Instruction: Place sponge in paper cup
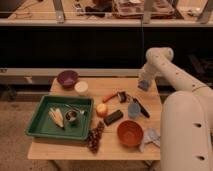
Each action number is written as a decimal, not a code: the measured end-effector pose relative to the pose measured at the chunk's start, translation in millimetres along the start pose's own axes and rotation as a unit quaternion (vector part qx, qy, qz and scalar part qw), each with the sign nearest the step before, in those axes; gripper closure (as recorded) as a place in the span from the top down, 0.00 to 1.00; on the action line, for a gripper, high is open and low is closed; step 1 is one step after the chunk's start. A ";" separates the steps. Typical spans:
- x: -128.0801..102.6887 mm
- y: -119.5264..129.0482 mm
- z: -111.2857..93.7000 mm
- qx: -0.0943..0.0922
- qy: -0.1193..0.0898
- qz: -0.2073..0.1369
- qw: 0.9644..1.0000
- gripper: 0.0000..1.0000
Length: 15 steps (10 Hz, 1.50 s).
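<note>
The sponge, a small blue-grey block, hangs just above the back right part of the wooden table. My gripper is shut on it, at the end of the white arm that arches down from the right. The paper cup, short, round and cream-white, stands at the back left of the table beside the dark purple bowl. It is well to the left of the gripper.
A green tray with cutlery and a metal cup fills the left front. In the middle are an orange fruit, a dark block, grapes, a brush, a blue cup, an orange bowl and a pale rag.
</note>
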 end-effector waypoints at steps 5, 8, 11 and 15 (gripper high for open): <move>-33.4 -82.5 -86.8 0.082 -0.028 -0.114 0.990 0.00; -80.0 -113.8 -113.8 0.127 -0.039 -0.181 0.975 0.00; -113.2 -156.3 -118.7 0.154 -0.046 -0.224 0.961 0.00; -126.9 -207.9 -105.9 0.160 -0.043 -0.257 0.952 0.00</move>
